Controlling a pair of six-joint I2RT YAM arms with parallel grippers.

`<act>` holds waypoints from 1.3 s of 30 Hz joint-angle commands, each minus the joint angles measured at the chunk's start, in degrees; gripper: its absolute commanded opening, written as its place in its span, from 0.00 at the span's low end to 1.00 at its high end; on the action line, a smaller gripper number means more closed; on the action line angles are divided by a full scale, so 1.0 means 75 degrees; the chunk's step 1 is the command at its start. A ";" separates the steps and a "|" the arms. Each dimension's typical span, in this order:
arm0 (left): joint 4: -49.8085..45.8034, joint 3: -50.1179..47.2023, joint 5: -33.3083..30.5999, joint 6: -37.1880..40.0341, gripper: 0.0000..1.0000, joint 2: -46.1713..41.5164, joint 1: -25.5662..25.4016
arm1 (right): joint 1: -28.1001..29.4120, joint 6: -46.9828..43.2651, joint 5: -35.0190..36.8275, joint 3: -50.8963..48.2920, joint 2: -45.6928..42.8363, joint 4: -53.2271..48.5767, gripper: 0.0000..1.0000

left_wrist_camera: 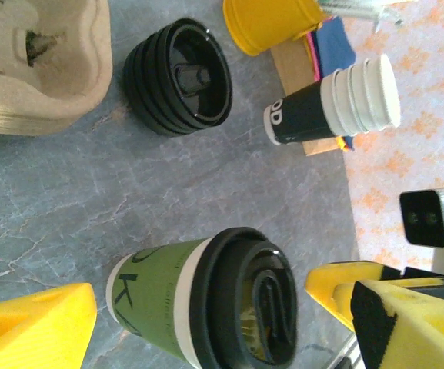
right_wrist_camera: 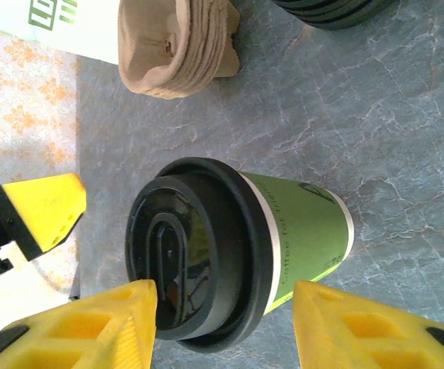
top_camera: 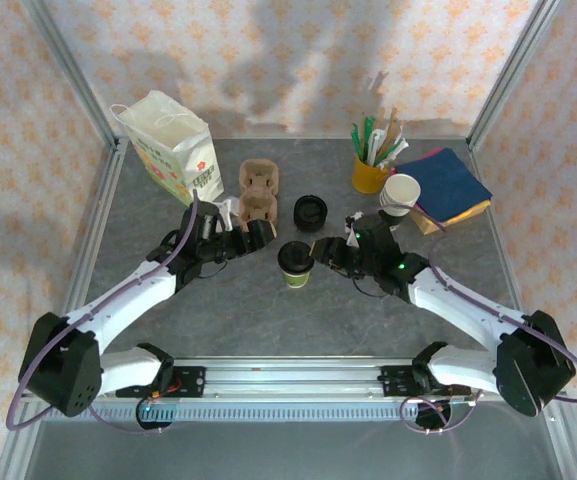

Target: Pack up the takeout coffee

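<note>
The takeout coffee was found upright just ahead of the parted jaws of the right gripper, unclamped. The jaws of the left gripper were spread wide, with the coffee set just ahead of them.

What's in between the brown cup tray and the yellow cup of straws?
A stack of black lids sits between the cup tray and the yellow cup, in the top view.

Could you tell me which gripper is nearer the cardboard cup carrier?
Left. The left gripper sits just beside the cup carrier; the right gripper is beside the lidded coffee cup, farther away.
</note>
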 commanded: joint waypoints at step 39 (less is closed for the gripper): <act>0.0518 -0.0114 0.0467 0.0418 0.67 0.1151 -0.0508 | 0.0009 -0.0391 -0.0455 0.0068 0.0811 0.0613 0.47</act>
